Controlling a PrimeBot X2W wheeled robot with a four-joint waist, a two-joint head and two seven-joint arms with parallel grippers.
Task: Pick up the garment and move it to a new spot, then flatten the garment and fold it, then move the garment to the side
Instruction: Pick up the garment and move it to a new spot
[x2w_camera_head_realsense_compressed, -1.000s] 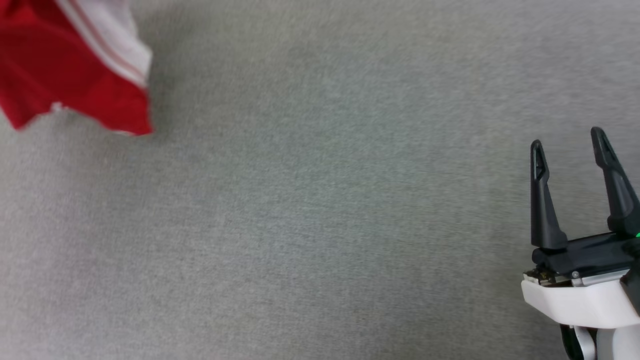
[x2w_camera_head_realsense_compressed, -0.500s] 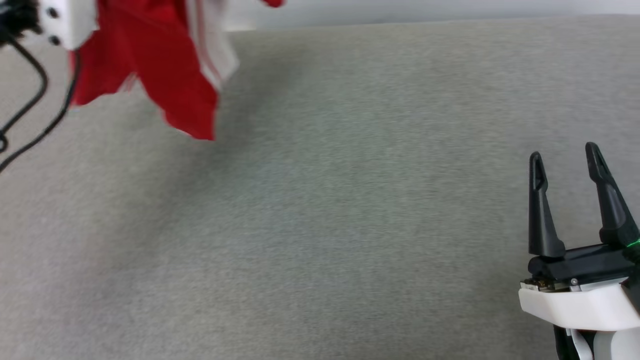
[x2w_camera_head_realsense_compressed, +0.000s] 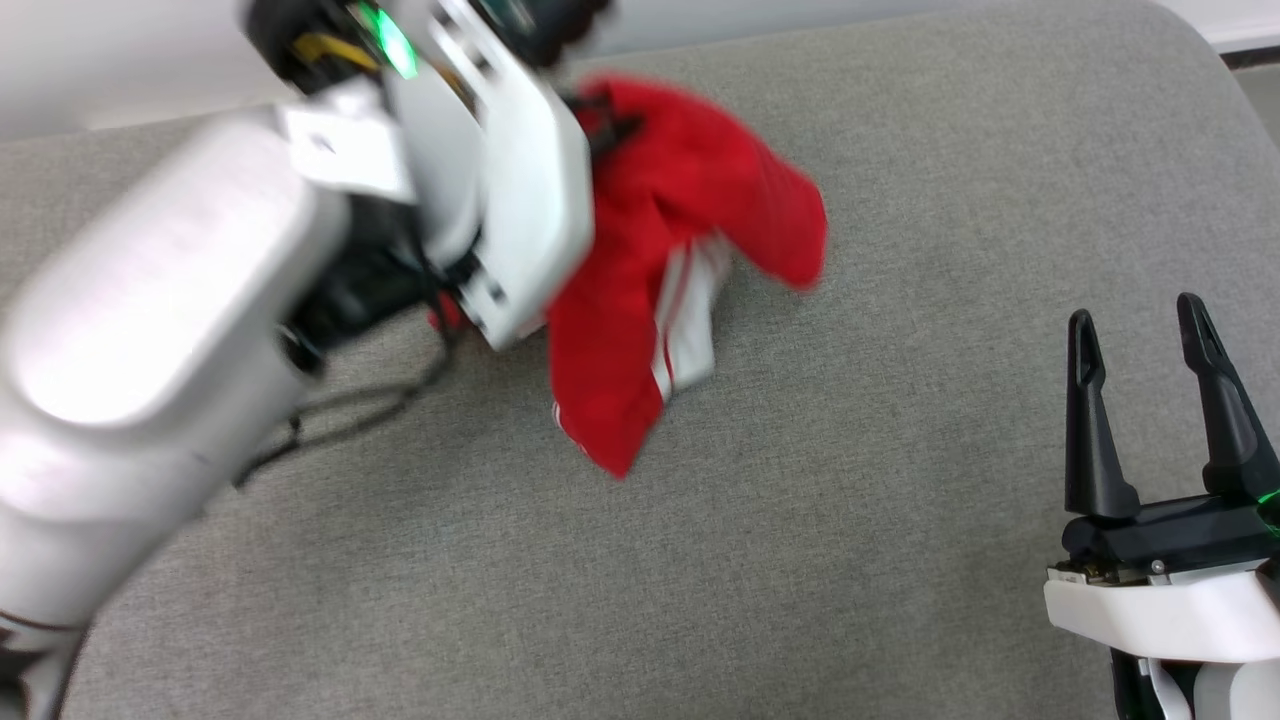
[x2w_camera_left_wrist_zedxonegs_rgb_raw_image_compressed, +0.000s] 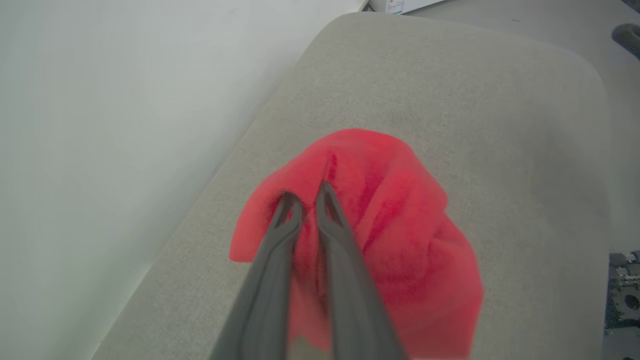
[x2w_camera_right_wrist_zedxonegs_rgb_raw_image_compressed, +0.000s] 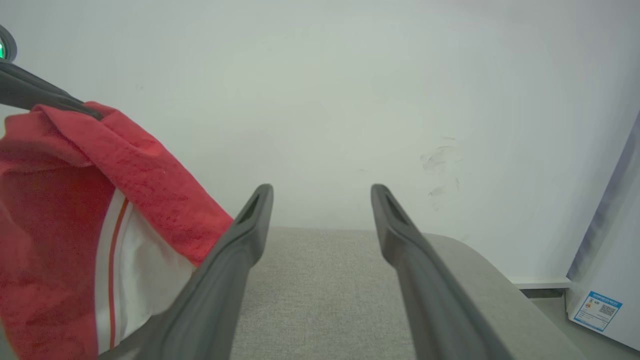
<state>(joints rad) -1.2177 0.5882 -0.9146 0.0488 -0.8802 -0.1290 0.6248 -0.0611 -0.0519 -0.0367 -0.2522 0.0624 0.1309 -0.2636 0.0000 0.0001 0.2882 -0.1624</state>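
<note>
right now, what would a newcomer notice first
The red-and-white garment dangles bunched over the grey cushion, upper middle of the head view. The left gripper is shut on its cloth; the right gripper stands open at lower right, apart from it.

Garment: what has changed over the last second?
The left gripper, shut on the garment, has swung it rightward, nearer the right gripper. The left arm has come into the head view, which itself also shifted. The right gripper stayed open and empty at lower right.
</note>
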